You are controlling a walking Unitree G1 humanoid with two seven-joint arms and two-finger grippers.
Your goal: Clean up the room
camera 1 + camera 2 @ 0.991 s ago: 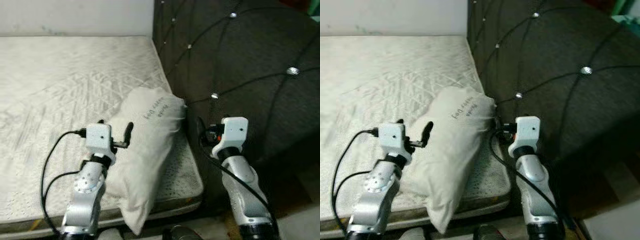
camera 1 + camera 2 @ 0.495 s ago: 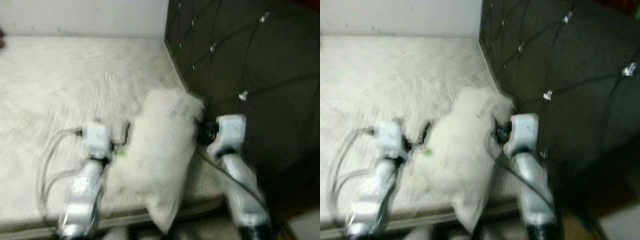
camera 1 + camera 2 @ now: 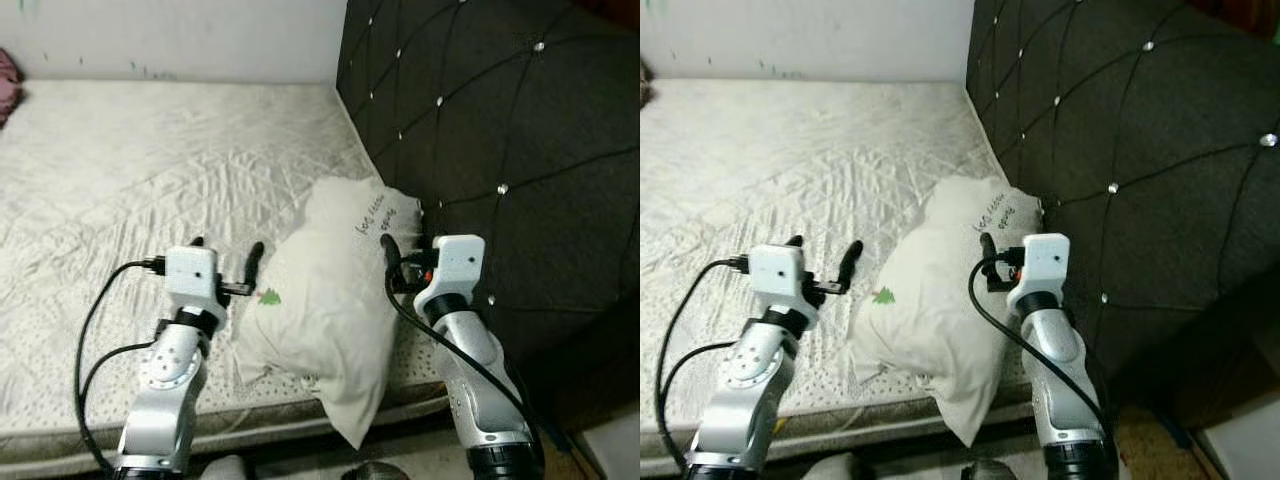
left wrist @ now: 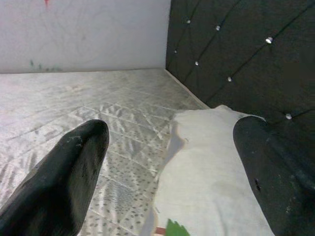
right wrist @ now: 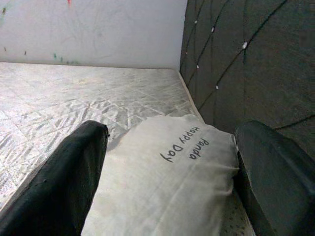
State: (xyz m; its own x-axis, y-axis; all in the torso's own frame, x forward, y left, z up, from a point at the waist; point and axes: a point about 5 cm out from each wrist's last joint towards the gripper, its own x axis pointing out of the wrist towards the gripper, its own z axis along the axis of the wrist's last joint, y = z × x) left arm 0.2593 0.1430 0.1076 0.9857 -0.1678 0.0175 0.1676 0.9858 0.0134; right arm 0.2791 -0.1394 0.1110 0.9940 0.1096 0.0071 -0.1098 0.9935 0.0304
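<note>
Compared to 1 second back, the pillow [image 3: 335, 310] now sits between both spread-open grippers, left gripper [image 3: 226, 250] and right gripper [image 3: 410, 252], so placement by the headboard [image 3: 500, 120] looks about finished.

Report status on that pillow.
Left gripper open, beside pillow. Right gripper open, astride its headboard end. Pillow's near end overhangs mattress edge.

Bedroom in a home. Bare quilted mattress [image 3: 150, 170] on a low bed, set against a plain white wall [image 3: 180, 35]. Dark tufted headboard [image 3: 500, 130] with shiny studs. One white printed pillow [image 3: 335, 300] beside the headboard.
</note>
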